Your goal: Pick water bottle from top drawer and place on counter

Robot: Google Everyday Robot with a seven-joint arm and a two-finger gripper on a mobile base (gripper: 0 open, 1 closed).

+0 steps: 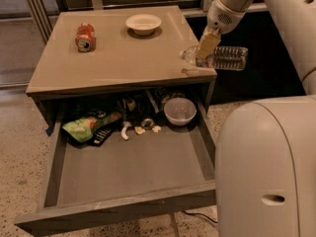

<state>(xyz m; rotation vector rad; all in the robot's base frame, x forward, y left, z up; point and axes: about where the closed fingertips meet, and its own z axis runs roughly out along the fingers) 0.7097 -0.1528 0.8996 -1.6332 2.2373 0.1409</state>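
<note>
A speckled stone floor runs under a smooth tan-beige square counter (113, 58). Its wide, shallow grey-brown wooden top drawer (123, 169) is pulled fully open below.

My gripper (202, 59) is at the counter's right front corner, closed around the neck end of the small clear crinkled plastic water bottle (229, 58). I hold the bottle on its side. Its cap end is over the corner and its body sticks out past the right edge, over the floor. I cannot tell whether it touches the top.

The bottle is out of the drawer, so I judge I am in the placing step. Next I should carry it leftward over bare tabletop, well apart from the orange soda can (84, 37) and the shallow white bowl (143, 22). Then I should lower it and let go only once its whole length is supported, or it may roll off the edge.
</note>
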